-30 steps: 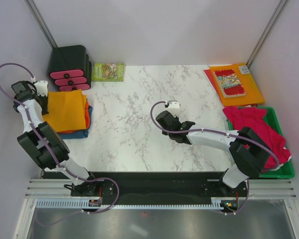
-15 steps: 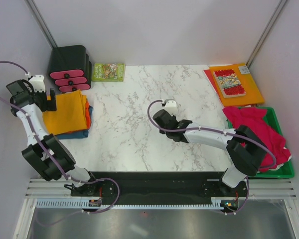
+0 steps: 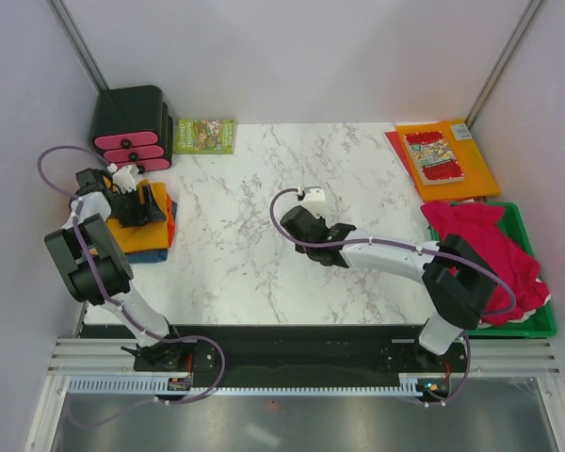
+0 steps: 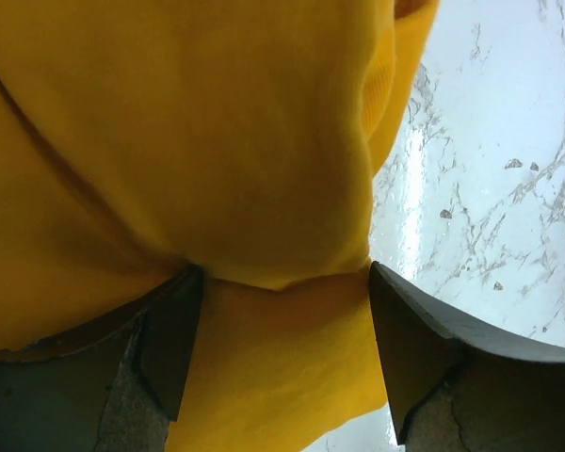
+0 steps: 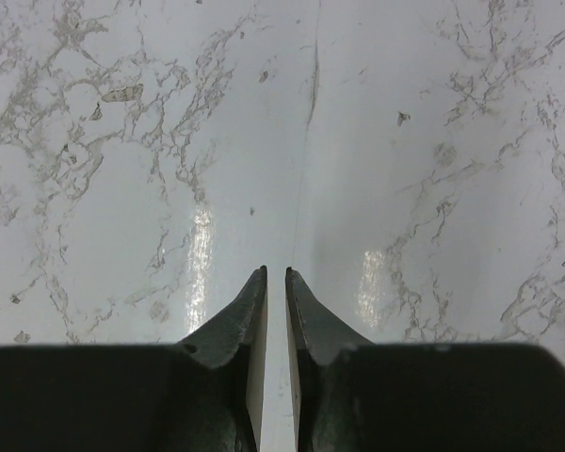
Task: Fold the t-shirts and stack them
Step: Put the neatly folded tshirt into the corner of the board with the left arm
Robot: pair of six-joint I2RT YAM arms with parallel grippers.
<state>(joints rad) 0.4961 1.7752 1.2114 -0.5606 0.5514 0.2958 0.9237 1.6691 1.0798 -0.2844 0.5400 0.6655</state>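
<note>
Arm folded, left end effector (image 4: 282, 275) gapes wide astride the soft mustard t-shirt (image 4: 198, 141); arm outstretched, right end effector (image 5: 275, 279) hangs narrow, empty, over glossy veined bench (image 5: 433, 141).

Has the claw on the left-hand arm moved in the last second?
Yes. The left gripper swung rightward, from left of the black drawer unit to just in front of it, over the mustard t-shirt.

Black organiser with pink drawers (image 3: 132, 127), green booklet (image 3: 204, 136), comic book (image 3: 433, 156) on orange folder (image 3: 478, 171), green crate (image 3: 532, 329), marble table (image 3: 254, 188)
</note>
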